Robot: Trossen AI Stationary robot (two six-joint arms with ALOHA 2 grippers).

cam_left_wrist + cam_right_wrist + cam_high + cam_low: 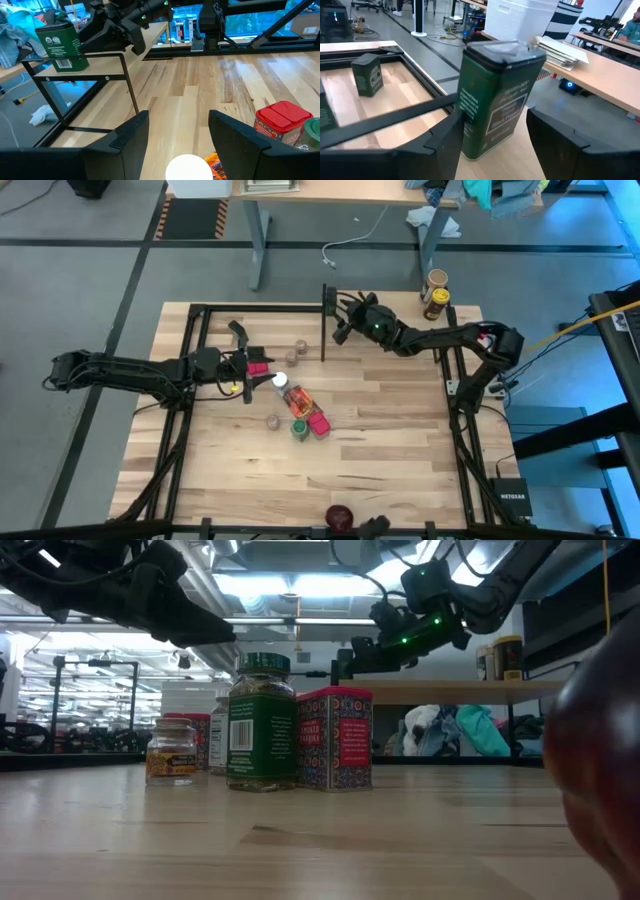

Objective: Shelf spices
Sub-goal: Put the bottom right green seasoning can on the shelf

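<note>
The right pincer is raised at the far edge of the pale plank table, by the narrow light-wood shelf with thin black frame posts. A dark green rectangular tin with a black lid stands upright on the shelf board between its two dark fingers, which sit apart on either side of it; whether they press on it I cannot tell.

The left pincer hovers near the table's middle, its jaws parted and empty, just above a white-capped bottle standing on the wood. Beside the bottle cluster the remaining spices: a pink-red patterned box, a green-lidded jar with a green label, a small tan-lidded jar and an orange-red flat packet. Two small jars stand apart, nearer the shelf.
</note>
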